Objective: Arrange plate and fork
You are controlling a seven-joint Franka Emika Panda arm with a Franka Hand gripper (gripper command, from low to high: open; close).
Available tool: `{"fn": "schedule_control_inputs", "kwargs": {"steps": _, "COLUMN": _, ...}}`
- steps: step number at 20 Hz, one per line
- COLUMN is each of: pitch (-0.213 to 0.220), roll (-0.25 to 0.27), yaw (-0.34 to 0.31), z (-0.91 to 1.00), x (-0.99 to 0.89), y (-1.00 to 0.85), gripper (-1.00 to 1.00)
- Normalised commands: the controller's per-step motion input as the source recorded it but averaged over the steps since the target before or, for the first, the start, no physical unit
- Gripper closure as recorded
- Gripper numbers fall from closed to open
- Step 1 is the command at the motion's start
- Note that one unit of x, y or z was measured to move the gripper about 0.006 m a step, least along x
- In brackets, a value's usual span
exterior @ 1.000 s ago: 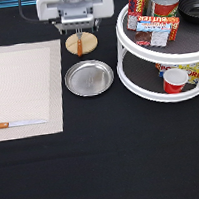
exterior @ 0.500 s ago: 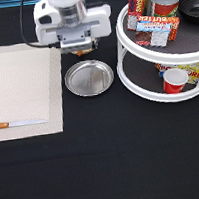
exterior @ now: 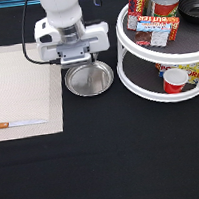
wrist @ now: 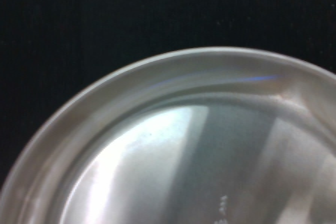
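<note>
End effector [exterior: 76, 64]: low over the plate [exterior: 89, 79] rim, fingers wide open. Plate lies just beneath it on the desk [exterior: 119, 150]. Likely best grip: straddle the raised rim squarely.

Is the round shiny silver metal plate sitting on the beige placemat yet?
No. The round shiny silver metal plate lies on the black tablecloth, to the exterior view's right of the beige placemat, with the gripper over its top rim.

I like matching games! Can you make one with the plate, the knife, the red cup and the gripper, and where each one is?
Things:
1. plate
2. knife
3. red cup
4. gripper

Places:
A. lower shelf of the white rack
B. on the black cloth, beside the mat
C. on the mat's bottom edge in the exterior view
D. just over the plate's top rim in the exterior view

Pairs: 1-B, 2-C, 3-A, 4-D
</note>
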Motion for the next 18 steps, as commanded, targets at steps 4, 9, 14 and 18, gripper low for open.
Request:
{"fn": "schedule_control_inputs", "kwargs": {"steps": 4, "pitch": 0.000, "roll": 0.000, "yaw": 0.000, "z": -0.22, "x": 0.13, "y": 0.08, "gripper": -1.00}}
{"fn": "schedule_control_inputs", "kwargs": {"steps": 9, "pitch": -0.003, "roll": 0.000, "yaw": 0.005, "z": -0.16, "x": 0.19, "y": 0.02, "gripper": -1.00}}
{"fn": "schedule_control_inputs", "kwargs": {"steps": 14, "pitch": 0.000, "roll": 0.000, "yaw": 0.028, "z": -0.12, "x": 0.33, "y": 0.06, "gripper": -1.00}}
{"fn": "schedule_control_inputs", "kwargs": {"steps": 18, "pitch": 0.000, "roll": -0.003, "yaw": 0.030, "z": -0.15, "x": 0.33, "y": 0.07, "gripper": -1.00}}
